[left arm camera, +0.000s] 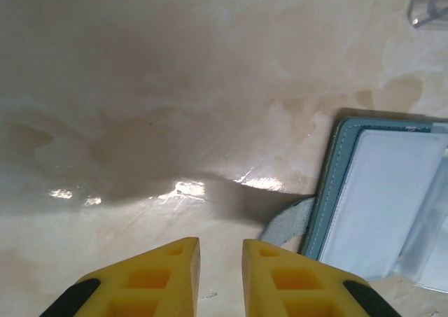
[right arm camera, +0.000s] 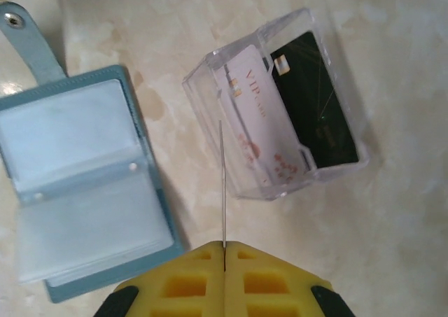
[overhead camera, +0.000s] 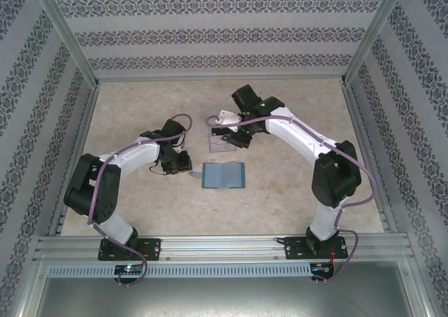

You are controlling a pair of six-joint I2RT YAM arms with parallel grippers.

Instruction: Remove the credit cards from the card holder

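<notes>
The teal card holder [overhead camera: 223, 175] lies open on the table, its clear inner pockets [right arm camera: 77, 184] facing up. My left gripper [left arm camera: 221, 241] hovers just left of the holder's edge [left arm camera: 329, 191] and its grey strap tab [left arm camera: 287, 222]; the jaws stand slightly apart with nothing between them. Above the clear tray, my right gripper [right arm camera: 224, 245] is shut on a thin pale credit card, seen edge-on [right arm camera: 222, 184]. A pale VIP credit card [right arm camera: 255, 121] and a dark credit card [right arm camera: 315, 100] lie in the tray.
The clear plastic tray [overhead camera: 222, 143] stands just behind the holder, its wall [right arm camera: 203, 86] close to the holder's middle. Patterned walls and metal rails [overhead camera: 77, 156] fence the tabletop. Bare beige table [left arm camera: 175, 86] spreads to the left of the holder.
</notes>
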